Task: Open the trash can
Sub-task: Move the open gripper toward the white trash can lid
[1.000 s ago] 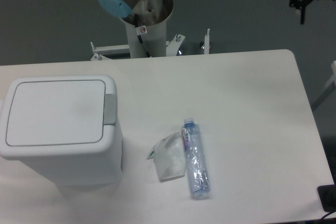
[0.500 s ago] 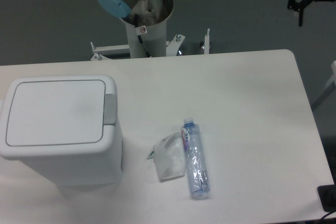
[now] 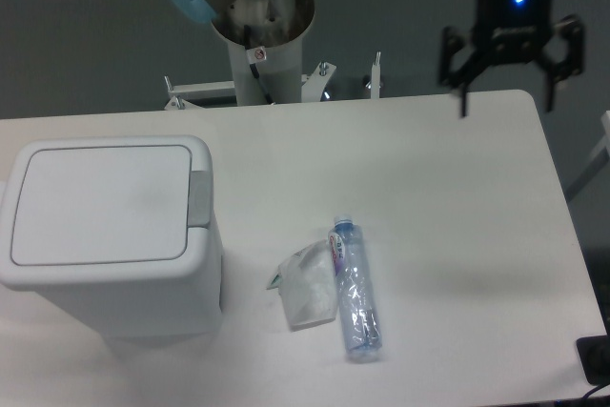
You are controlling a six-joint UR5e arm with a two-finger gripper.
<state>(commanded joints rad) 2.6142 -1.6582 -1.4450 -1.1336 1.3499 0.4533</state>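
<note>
At left, trash can (image 3: 110, 235) sits lid-down; gripper (image 3: 507, 97) jaws hang spread wide, empty.

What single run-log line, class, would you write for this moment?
gripper: open, empty, above table's far right edge | trash can: lid shut, untouched | bottle: lying beside crumpled bag | step: approach begun

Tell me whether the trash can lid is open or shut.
Shut. The lid lies flat on the trash can, its grey latch tab down at the right edge.
</note>
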